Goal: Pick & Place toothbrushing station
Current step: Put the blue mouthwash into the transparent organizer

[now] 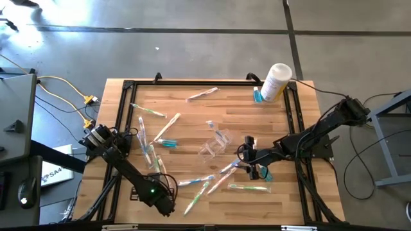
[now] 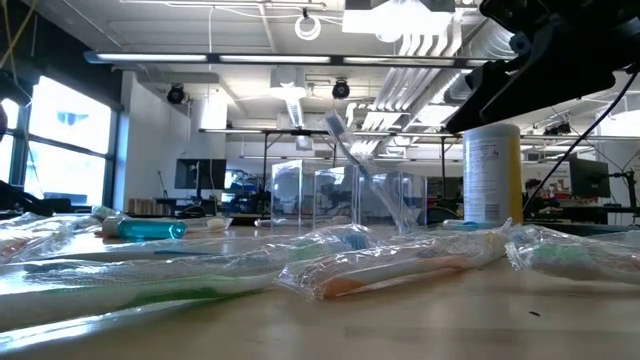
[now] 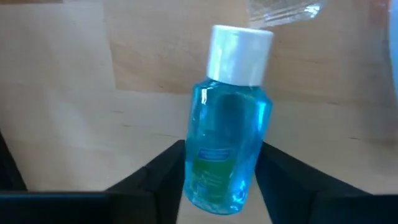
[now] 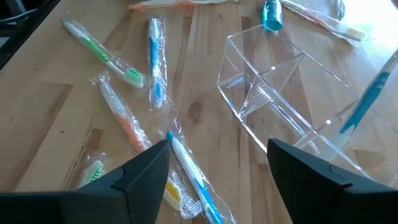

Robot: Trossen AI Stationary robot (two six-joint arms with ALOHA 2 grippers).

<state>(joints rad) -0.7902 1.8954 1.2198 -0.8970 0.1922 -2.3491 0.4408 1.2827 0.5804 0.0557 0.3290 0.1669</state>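
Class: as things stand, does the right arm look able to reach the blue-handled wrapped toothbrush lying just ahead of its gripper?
Probably yes. The right gripper stands open just above the blue-handled wrapped toothbrush, with nothing lying over it. The clear plastic organizer sits close beside, and a neighbouring orange-handled toothbrush nearly touches it, so careful placement seems needed.

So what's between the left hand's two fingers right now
A small blue bottle with a white cap sits between the left hand's fingers, over bare wooden table. The left wrist view shows it.
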